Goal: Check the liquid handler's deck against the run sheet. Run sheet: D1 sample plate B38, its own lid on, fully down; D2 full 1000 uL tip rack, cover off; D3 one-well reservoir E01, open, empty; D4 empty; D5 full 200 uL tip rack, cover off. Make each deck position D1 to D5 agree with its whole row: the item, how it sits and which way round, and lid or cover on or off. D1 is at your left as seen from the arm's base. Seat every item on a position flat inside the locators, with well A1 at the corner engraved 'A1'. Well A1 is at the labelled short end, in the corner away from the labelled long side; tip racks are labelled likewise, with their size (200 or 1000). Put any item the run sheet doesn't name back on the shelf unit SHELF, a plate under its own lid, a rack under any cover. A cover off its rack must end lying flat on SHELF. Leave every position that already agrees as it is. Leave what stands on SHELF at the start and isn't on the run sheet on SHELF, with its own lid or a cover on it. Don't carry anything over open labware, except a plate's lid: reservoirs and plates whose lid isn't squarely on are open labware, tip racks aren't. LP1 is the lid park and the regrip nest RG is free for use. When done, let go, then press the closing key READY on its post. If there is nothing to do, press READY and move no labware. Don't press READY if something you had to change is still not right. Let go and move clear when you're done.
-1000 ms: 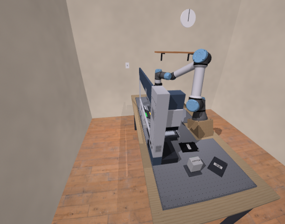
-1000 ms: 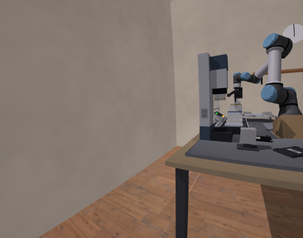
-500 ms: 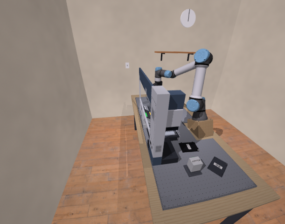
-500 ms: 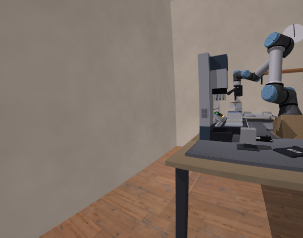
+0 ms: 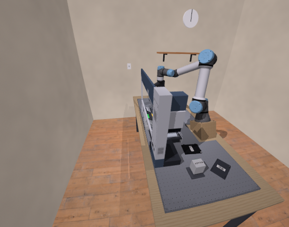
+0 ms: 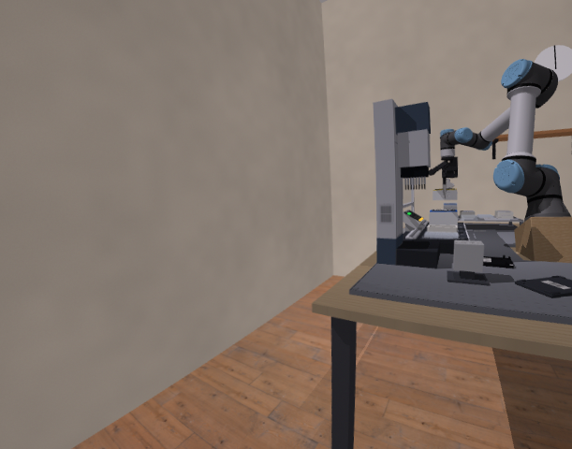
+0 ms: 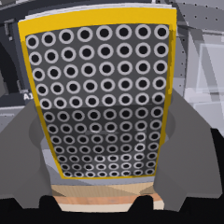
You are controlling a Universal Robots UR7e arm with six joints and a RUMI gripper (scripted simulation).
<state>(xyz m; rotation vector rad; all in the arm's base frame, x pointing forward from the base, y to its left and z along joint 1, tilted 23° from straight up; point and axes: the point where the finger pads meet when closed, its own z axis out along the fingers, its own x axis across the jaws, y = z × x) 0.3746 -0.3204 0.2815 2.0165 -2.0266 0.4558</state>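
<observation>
My gripper (image 7: pixel 105 91) (image 6: pixel 446 183) is shut on a tip rack (image 7: pixel 100 93) (image 6: pixel 445 195) with a yellow rim and a full grid of tips, no cover on it. It grips the rack by its long sides and holds it in the air, well above the deck and just beside the liquid handler's pipetting head (image 6: pixel 415 177). In the wrist view the engraved "A1" corner mark of a deck position shows at the left, below the rack. Another white and blue item (image 6: pixel 443 217) stands on the deck under the held rack. In the top view the gripper is hidden behind the handler's tower (image 5: pixel 161 117).
The handler's tower (image 6: pixel 389 179) and head stand close on one side of the rack. A grey block (image 5: pixel 197 166) (image 6: pixel 467 253) on a dark base and two black flat labelled pads (image 5: pixel 191 148) (image 5: pixel 220 168) lie on the grey mat. More labware (image 6: pixel 484 214) stands behind the deck.
</observation>
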